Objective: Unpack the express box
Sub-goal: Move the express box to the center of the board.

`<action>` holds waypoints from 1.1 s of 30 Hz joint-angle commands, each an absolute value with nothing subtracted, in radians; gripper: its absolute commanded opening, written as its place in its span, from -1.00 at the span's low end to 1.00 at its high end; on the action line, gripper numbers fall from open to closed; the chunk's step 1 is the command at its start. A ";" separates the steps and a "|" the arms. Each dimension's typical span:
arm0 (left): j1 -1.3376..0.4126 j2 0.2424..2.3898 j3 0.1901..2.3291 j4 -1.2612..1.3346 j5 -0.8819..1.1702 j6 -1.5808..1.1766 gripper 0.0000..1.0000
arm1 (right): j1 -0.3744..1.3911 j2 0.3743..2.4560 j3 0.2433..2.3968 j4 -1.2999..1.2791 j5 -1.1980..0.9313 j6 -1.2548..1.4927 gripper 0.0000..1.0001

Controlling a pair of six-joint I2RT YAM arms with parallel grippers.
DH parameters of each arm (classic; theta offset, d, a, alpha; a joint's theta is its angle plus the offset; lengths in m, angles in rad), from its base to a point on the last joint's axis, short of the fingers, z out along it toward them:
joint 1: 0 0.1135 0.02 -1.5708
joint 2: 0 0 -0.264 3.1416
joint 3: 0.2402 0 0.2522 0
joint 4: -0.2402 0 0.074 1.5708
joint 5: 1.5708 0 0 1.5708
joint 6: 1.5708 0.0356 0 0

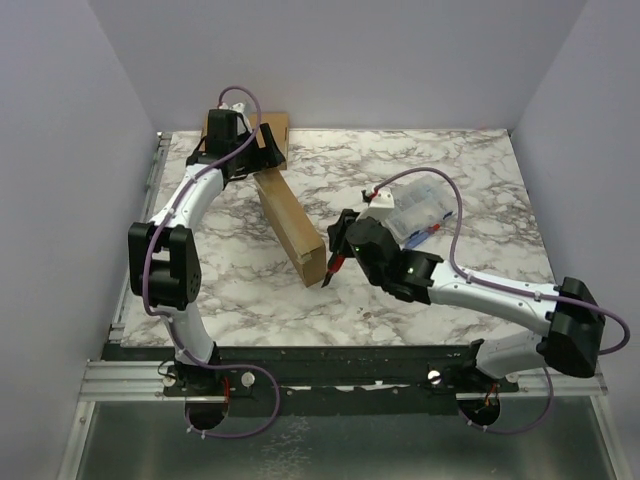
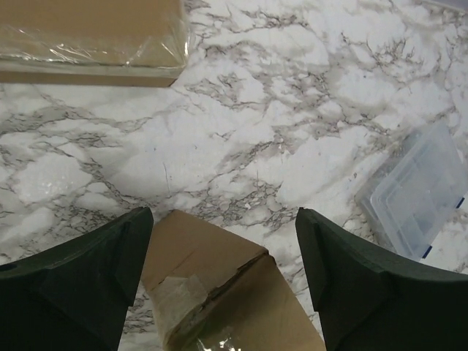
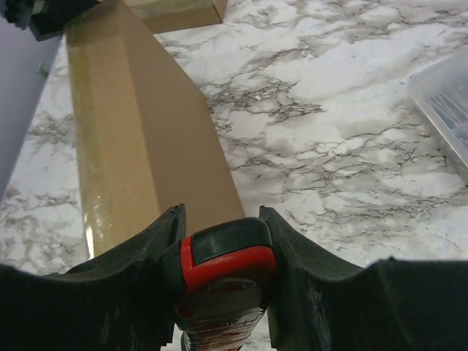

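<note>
Right gripper clamped on cutter at near end of box; left gripper spread above far end. I'd pin box, slice tape shallow.

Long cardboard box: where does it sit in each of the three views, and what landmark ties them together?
Top external: long cardboard box lies diagonally, just left of centre.
Left wrist: its taped end, bottom centre.
Right wrist: fills the left half.
Shared landmark: clear plastic container, right of the box everywhere.
</note>
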State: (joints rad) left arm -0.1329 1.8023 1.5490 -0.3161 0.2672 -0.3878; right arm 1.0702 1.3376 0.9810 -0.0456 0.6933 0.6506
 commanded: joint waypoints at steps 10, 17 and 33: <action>-0.192 1.650 1.275 -0.236 0.442 -0.429 0.66 | 0.963 1.356 1.028 0.008 0.547 0.528 -0.99; -0.347 1.520 1.058 -0.202 0.356 -0.556 0.64 | 0.963 1.243 0.967 -0.171 0.613 0.569 -0.99; -0.358 1.400 1.147 -0.275 0.276 -0.662 0.97 | 0.897 1.207 1.097 -0.215 0.775 0.331 -0.99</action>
